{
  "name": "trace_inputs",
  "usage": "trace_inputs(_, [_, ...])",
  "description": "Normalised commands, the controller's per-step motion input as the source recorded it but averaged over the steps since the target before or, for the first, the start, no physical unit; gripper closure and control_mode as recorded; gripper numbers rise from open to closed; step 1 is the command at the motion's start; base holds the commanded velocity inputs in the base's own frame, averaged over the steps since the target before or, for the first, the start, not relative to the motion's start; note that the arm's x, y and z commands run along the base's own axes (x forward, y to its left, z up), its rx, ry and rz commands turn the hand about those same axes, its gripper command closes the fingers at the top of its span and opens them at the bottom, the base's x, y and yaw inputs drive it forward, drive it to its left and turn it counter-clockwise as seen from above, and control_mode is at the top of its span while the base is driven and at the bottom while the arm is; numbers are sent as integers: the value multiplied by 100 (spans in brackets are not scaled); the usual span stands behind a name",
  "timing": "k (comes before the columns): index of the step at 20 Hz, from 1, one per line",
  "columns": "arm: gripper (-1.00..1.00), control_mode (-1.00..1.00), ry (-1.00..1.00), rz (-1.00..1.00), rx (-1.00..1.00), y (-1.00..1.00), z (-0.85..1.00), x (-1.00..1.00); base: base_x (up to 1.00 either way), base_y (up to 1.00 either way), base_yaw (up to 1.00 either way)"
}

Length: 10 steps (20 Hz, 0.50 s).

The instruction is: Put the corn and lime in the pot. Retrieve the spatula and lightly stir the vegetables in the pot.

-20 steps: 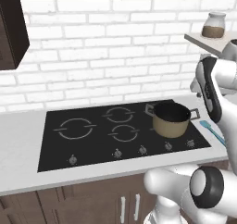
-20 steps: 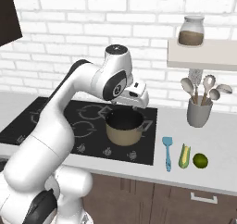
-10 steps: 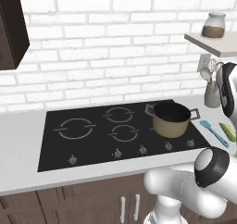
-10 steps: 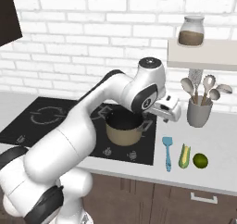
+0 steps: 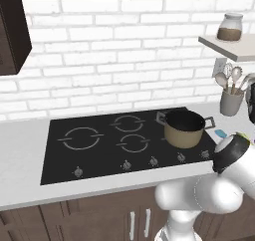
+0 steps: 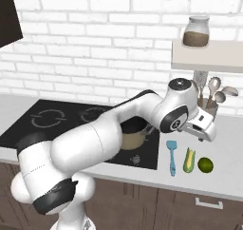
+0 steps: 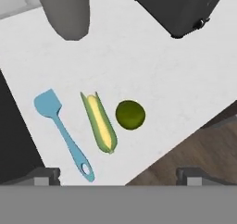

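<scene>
The corn (image 7: 99,122) lies on the white counter right of the cooktop, with the light-blue spatula (image 7: 65,133) on one side and the lime (image 7: 130,115) on the other. From the right base view they lie in a row: spatula (image 6: 171,156), corn (image 6: 189,159), lime (image 6: 205,165). My gripper (image 6: 204,130) hovers above them, open, its fingertips (image 7: 45,174) wide apart and holding nothing. The tan pot (image 5: 185,128) stands on the cooktop's right burner. My arm partly hides the pot (image 6: 129,139) in the right base view.
A grey utensil cup (image 5: 231,101) with spoons stands at the wall behind the vegetables. A jar (image 6: 195,32) sits on the shelf above. A dark box-like appliance (image 7: 185,5) stands further right. The counter's front edge (image 7: 185,140) runs close to the lime.
My arm has swung right, from over the pot to above the spatula, corn and lime on the counter. The jaws have stayed open.
</scene>
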Motion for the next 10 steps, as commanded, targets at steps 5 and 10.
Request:
trace_inputs(5, [-100, -100, 0, -2, 0, -93, -39, 1, 0, 0, 0])
trace_inputs(10, [-100, -100, 0, 1, 2, -54, -36, 24, 0, 0, 0])
